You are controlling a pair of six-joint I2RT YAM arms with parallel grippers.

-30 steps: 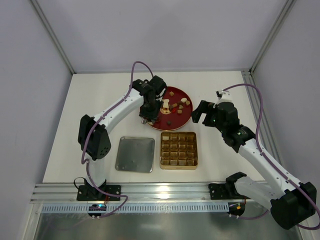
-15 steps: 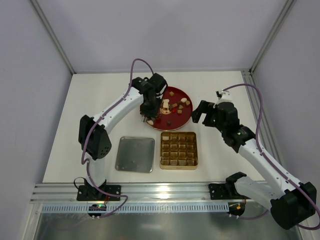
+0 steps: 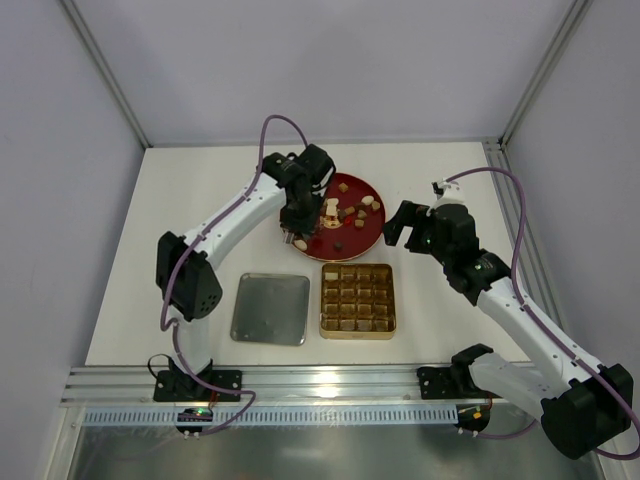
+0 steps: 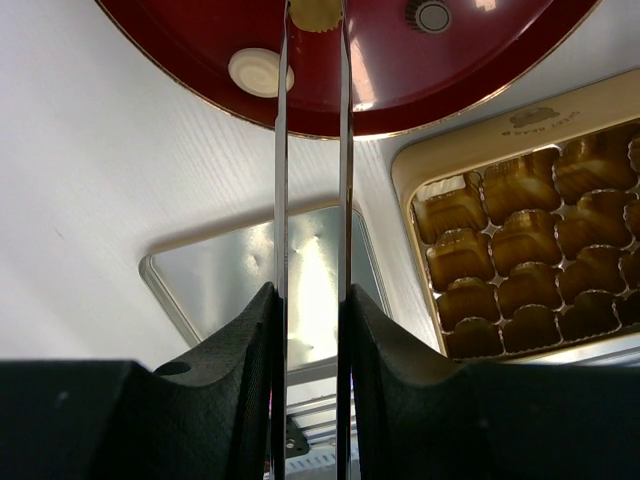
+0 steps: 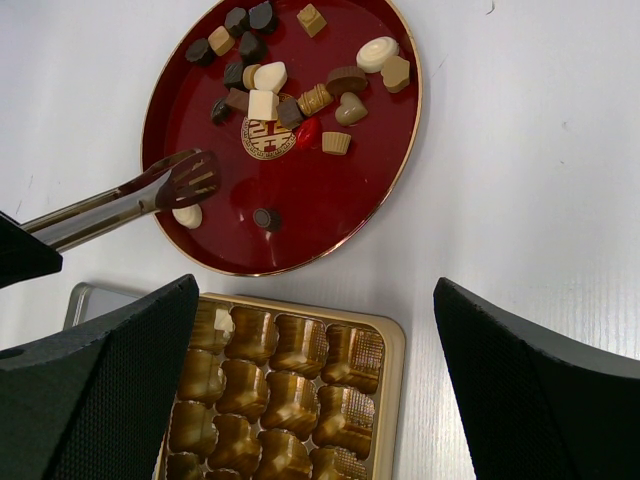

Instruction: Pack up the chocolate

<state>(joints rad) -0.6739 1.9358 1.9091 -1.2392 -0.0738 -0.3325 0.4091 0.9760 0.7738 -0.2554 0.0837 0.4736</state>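
Observation:
The chocolate (image 5: 270, 90) lies as several dark, caramel and cream pieces on the round red plate (image 5: 330, 210), which also shows from above (image 3: 345, 240). My left gripper (image 3: 293, 215) (image 4: 310, 300) is shut on metal tongs (image 5: 150, 195) whose blades (image 4: 281, 150) reach over the plate's near-left part. A caramel piece (image 4: 315, 12) shows between the blade tips; whether it is pinched I cannot tell. A cream round piece (image 4: 258, 72) lies just left of them. My right gripper (image 3: 405, 225) (image 5: 315, 285) hangs open above the plate's right edge and the gold tin (image 5: 395, 340).
The gold tin (image 3: 323, 300) with its grid of cells sits in front of the plate. A flat silver lid (image 3: 270, 308) (image 4: 230, 270) lies to the tin's left. The table's near edge carries an aluminium rail (image 3: 330, 380).
The tong blades have drawn a little closer together in my left gripper. The right arm has not moved.

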